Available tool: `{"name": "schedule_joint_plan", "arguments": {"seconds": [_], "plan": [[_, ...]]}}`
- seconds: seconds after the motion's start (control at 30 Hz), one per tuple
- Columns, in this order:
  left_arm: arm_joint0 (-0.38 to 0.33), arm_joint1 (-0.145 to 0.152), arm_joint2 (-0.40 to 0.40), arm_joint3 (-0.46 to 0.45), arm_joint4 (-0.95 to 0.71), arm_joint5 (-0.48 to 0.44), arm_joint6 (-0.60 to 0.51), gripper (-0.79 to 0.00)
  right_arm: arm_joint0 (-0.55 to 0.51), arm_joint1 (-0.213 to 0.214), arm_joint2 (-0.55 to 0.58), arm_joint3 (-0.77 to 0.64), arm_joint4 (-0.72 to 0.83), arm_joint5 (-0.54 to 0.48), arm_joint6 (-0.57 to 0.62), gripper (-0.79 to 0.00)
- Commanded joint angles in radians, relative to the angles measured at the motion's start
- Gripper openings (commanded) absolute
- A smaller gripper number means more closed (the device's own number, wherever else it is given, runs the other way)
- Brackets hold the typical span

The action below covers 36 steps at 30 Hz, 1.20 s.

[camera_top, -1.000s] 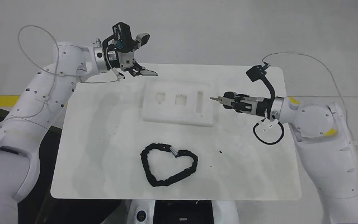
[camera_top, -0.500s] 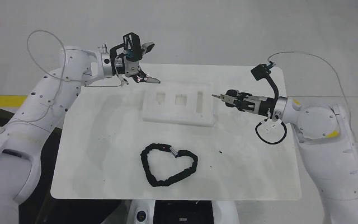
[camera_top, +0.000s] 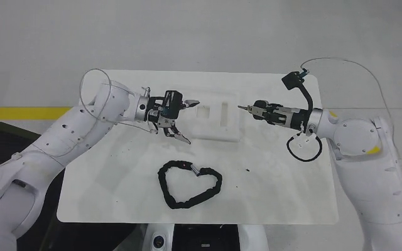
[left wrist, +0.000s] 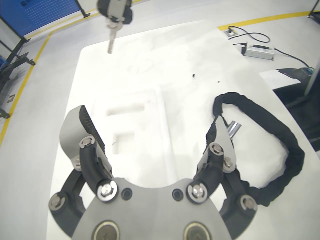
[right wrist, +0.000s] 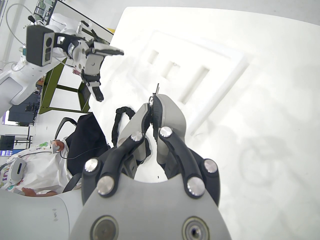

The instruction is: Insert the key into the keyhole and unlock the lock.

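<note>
The left gripper [camera_top: 192,122], jaws spread wide and empty, hovers over one end of a white foam block with three recesses [camera_top: 217,130]. Across the block, the right gripper [camera_top: 252,108] pinches a small silver key [camera_top: 242,108] that points toward the left gripper. A black fabric-sleeved chain lock [left wrist: 296,154] lies looped on the white table [camera_top: 282,188], near the left gripper.

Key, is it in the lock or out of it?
Out. The key sticks from the shut right gripper, held above the table; the lock lies apart near the front edge.
</note>
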<state>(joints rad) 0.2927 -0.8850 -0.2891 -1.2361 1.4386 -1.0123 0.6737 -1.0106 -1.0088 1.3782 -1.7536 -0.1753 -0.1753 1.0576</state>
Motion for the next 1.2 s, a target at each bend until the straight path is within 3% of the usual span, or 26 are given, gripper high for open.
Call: {"name": "schedule_joint_plan", "arguments": {"seconds": [0.0, 0.03, 0.27, 0.93, 1.17], "plan": [[-0.025, 0.0, 0.077, -0.009, 0.041, 0.0, 0.054, 0.0, 0.0, 0.0, 0.0, 0.0, 0.0, 0.0, 0.0, -0.785], [-0.04, -0.001, 0.114, -0.008, 0.059, 0.0, 0.077, 0.0, 0.0, 0.0, 0.0, 0.0, 0.0, 0.0, 0.0, -0.785], [0.007, -0.024, 0.119, -0.027, 0.241, 0.0, 0.134, 0.0, 0.0, 0.0, 0.0, 0.0, 0.0, 0.0, 0.0, -0.785], [0.009, -0.03, 0.119, -0.021, 0.251, 0.0, 0.134, 0.0, 0.0, 0.0, 0.0, 0.0, 0.0, 0.0, 0.0, -0.785], [0.065, -0.032, 0.119, -0.036, 0.25, 0.0, 0.058, 0.0, 0.0, 0.0, 0.0, 0.0, 0.0, 0.0, 0.0, -0.785]]}}
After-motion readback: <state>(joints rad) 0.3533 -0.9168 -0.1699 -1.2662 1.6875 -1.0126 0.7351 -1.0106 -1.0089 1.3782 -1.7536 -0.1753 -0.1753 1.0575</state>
